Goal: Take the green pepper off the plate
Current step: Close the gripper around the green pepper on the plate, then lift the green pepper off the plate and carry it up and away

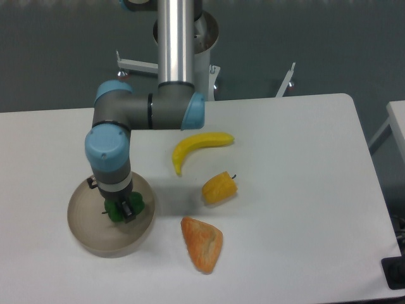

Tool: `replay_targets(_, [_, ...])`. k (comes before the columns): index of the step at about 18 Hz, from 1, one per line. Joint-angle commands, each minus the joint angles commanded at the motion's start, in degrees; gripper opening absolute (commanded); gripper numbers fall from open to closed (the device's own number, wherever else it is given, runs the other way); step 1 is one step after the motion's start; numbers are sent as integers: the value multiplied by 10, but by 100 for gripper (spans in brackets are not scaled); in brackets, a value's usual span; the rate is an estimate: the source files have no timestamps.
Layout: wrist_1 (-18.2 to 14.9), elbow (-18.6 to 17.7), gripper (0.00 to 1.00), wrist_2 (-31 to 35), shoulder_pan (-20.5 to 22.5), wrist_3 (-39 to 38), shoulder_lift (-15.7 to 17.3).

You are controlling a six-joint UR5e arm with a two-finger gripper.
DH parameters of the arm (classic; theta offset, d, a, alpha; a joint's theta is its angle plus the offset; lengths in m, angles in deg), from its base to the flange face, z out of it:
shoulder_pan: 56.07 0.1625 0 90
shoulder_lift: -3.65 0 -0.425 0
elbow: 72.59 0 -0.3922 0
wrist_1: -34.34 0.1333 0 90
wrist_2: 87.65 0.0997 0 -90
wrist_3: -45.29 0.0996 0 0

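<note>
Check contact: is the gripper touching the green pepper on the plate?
Touching. The fixed camera shows the gripper closed around the green pepper, green bulging on both sides of the dark fingers, above the plate. Whether the pepper has lifted off is unclear.
</note>
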Motion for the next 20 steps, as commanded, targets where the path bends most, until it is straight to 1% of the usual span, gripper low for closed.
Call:
replay_targets(2, [-4, -8, 10, -3, 32, 3, 31])
replay_targets(3, [-6, -10, 10, -4, 45, 6, 40])
replay_targets(5, [-6, -10, 10, -4, 67, 9, 50])
replay_targets(6, [-12, -10, 9, -4, 83, 10, 55])
replay_targets(8, [-38, -10, 9, -5, 114, 15, 57])
replay_targets(9, [-47, -11, 8, -6, 134, 32, 58])
replay_targets(12, [-89, -8, 9, 1, 182, 139, 60])
replay_targets(13, [-115, 0, 9, 8, 206, 175, 65])
replay_targets(14, [-132, 4, 9, 24, 216, 200, 65])
replay_targets(15, [-139, 7, 9, 48, 218, 230, 63])
replay_targets(17, [-139, 9, 10, 83, 229, 284, 49])
replay_targets(20, [-126, 20, 10, 77, 244, 316, 27])
